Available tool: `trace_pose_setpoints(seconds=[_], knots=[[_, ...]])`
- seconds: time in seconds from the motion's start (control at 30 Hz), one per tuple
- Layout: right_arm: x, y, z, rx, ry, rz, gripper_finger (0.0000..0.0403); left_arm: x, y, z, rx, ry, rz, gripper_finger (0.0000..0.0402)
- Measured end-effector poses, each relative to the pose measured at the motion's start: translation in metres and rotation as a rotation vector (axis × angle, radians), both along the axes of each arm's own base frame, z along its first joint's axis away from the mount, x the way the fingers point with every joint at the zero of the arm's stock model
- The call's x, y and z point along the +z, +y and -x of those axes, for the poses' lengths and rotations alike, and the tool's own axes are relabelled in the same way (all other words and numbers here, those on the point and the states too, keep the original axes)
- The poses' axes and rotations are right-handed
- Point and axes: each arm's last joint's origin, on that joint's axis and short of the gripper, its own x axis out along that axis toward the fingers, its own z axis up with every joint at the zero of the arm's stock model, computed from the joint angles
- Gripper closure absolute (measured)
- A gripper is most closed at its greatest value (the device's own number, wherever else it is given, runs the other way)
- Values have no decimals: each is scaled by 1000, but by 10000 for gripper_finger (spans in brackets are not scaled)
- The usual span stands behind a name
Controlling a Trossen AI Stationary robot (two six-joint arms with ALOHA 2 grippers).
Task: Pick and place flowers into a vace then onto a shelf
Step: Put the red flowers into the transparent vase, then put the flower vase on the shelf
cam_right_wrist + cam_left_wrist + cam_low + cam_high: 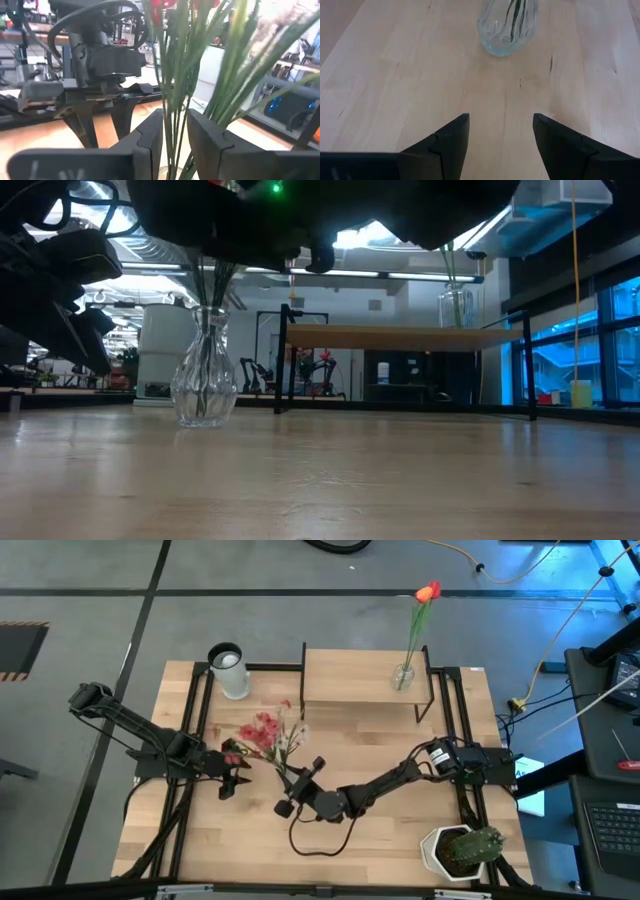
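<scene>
A clear glass vase (205, 380) stands on the wooden table, and the flowers' green stems (175, 90) rise out of it. Red and white blossoms (265, 732) lean toward the far left. My right gripper (175, 114) reaches in level from the table's right. It stands a little open, one finger on each side of the stems above the vase. In the high view it (300, 778) covers the vase. My left gripper (501, 120) is open and holds nothing, just left of the vase (509, 25), pointing down at a slant. The shelf (350, 675) stands at the far edge. My right gripper has the green stems (174, 135) running upright through the narrow gap between its two fingers (150, 140), which lie across them from the table's right. Whether the fingers touch the stems I cannot tell. The stems stand in the vase.
On the shelf stands a second glass vase (403, 677) with an orange tulip (428, 592). A white cup (228, 670) stands left of the shelf. A green cactus in a white pot (465, 848) sits at the near right corner. Bare wood lies along the near edge.
</scene>
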Motion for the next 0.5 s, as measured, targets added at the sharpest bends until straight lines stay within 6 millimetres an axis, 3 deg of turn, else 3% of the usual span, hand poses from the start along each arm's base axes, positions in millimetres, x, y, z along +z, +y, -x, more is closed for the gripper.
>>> trace_pose_setpoints(seconds=[0.2,0.37,0.5], knots=[[2,10,4,21,-28,-36,312,0,0,0,-1,0,1,190],[21,18,11,44,-32,-94,312,0,0,0,-1,0,1,190],[33,14,20,114,66,-233,312,0,0,0,-1,1,1,190]])
